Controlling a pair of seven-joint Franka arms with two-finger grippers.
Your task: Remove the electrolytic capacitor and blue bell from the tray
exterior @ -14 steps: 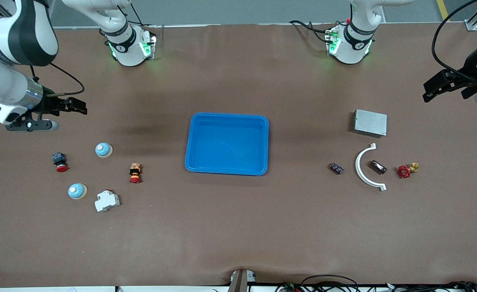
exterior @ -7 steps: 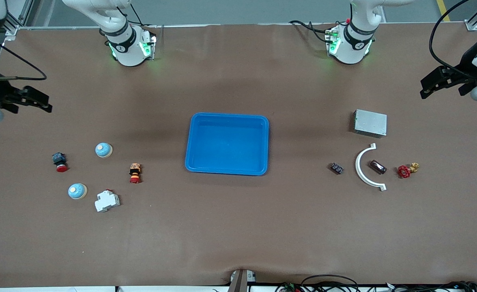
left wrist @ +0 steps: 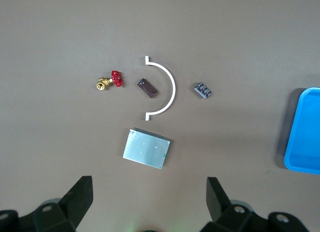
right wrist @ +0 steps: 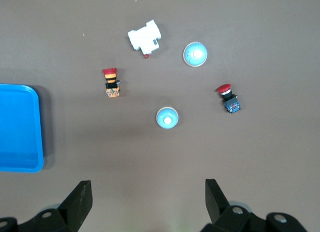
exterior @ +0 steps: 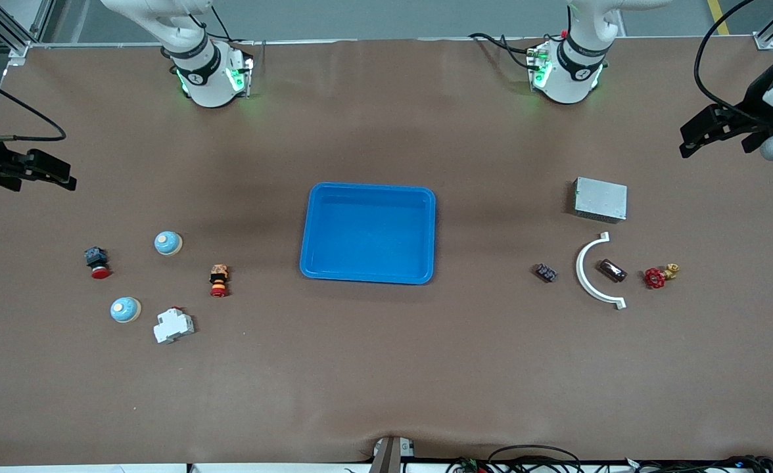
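Observation:
Two blue dome bells [exterior: 168,243] [exterior: 125,309] sit toward the right arm's end of the table; both show in the right wrist view [right wrist: 167,117] [right wrist: 195,54]. A dark brown capacitor [exterior: 612,270] lies inside a white curved piece [exterior: 587,272] toward the left arm's end; it also shows in the left wrist view [left wrist: 147,88]. My right gripper [exterior: 64,179] is open and empty, high over the table's edge at its end. My left gripper [exterior: 687,136] is open and empty, high over the table near the silver box [exterior: 600,199].
A blue tray [exterior: 368,233] sits mid-table. Near the bells lie a red button switch [exterior: 96,261], an orange-red button [exterior: 218,280] and a white breaker [exterior: 173,324]. Near the capacitor lie a small black block [exterior: 545,272] and a red-handled brass valve [exterior: 660,275].
My right gripper has swung away from over the bells toward the table's edge at its end. My left gripper has shifted only slightly. Nothing on the table moved.

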